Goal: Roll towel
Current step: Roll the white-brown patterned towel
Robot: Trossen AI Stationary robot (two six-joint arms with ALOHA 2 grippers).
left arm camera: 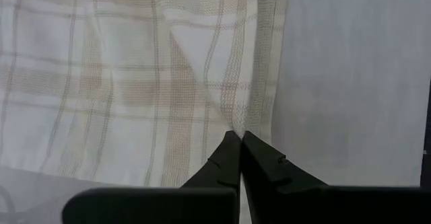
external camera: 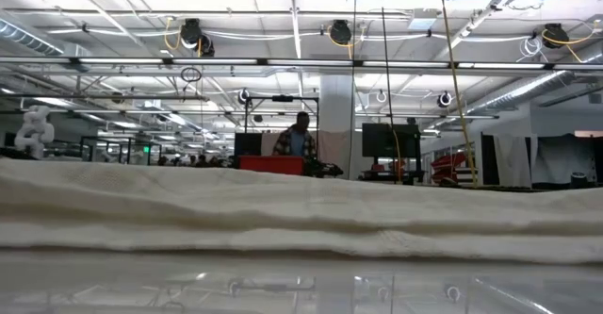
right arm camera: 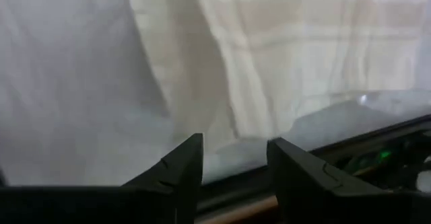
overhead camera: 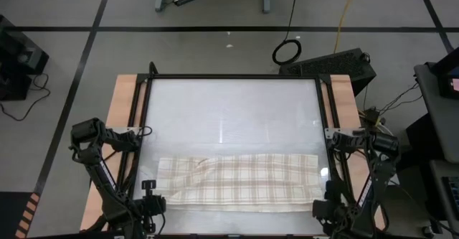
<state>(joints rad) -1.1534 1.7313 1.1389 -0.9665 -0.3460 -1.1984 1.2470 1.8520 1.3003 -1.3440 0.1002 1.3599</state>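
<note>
The cream towel with tan plaid stripes (overhead camera: 240, 181) lies folded in a long band along the table's near side; it spans the width of the low view (external camera: 283, 210). My left gripper (overhead camera: 153, 196) is at the towel's left end, its fingers shut there (left arm camera: 237, 138). My right gripper (overhead camera: 324, 196) is at the towel's right end, open (right arm camera: 234, 158) and empty, just off the cloth (right arm camera: 303, 49). My left gripper's shut fingertips meet the towel at a fold along its left end edge (left arm camera: 237, 126), where creases run together at the tips. The fingers come in slanting from the near left. The towel lies on the table, slack. How many layers are held I cannot tell.
A black frame (overhead camera: 323, 110) borders the glossy white table top, with wooden strips outside it. The far half of the table (overhead camera: 229, 110) is bare. A person (external camera: 300, 137) stands far off in the room behind.
</note>
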